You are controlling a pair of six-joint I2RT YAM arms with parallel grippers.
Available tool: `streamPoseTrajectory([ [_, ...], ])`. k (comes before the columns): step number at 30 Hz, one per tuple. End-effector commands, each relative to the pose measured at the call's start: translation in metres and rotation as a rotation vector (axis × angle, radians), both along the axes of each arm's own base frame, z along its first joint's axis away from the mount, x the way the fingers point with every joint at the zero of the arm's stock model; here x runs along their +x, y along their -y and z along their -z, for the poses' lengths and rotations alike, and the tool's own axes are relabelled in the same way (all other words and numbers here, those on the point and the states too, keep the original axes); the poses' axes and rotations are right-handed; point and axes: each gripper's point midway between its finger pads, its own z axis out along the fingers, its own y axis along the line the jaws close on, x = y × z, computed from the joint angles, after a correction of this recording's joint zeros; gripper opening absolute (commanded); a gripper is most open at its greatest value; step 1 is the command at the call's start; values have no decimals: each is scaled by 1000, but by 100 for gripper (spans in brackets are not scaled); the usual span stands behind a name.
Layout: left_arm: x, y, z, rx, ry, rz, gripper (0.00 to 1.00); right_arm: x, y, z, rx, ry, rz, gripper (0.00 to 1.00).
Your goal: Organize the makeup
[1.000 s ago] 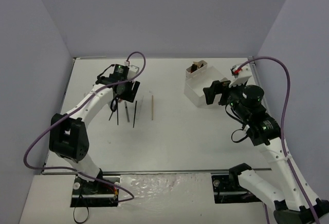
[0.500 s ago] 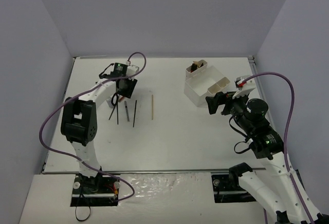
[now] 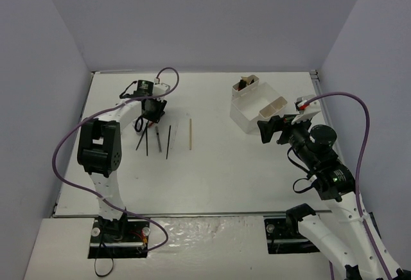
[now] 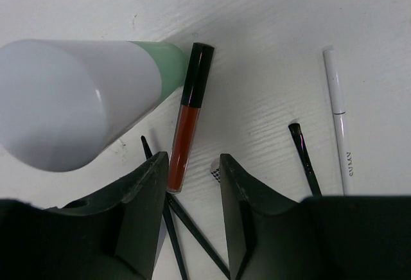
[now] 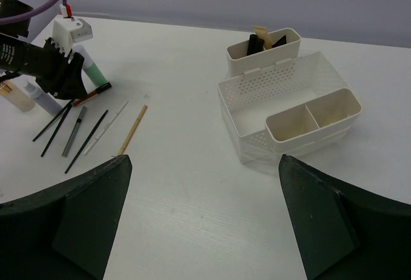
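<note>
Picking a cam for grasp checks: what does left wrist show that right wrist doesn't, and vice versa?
Left wrist only: the left hand with its jaws either side of the red tube at its lower end, a gap showing. Right wrist only: the white box with its compartments, the tan stick, the open right hand. Both: the red tube, the green-capped bottle, the white pencil, a black brush.

Overhead view spans the table (image 3: 225, 171); both wrist views share the pencils (image 5: 86, 142), left closest.
</note>
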Motion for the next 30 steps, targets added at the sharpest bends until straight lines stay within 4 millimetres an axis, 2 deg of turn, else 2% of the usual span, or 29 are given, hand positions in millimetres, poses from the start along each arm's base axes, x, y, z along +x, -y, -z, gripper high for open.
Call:
streamPoseTrajectory([
  [1,16,-1,-19,-40,73,13,34,7,-3,-27,30,106,-9,96],
  [30,4,-4,10,-69,-28,-4,34,4,-2,-29,38,120,-7,96],
])
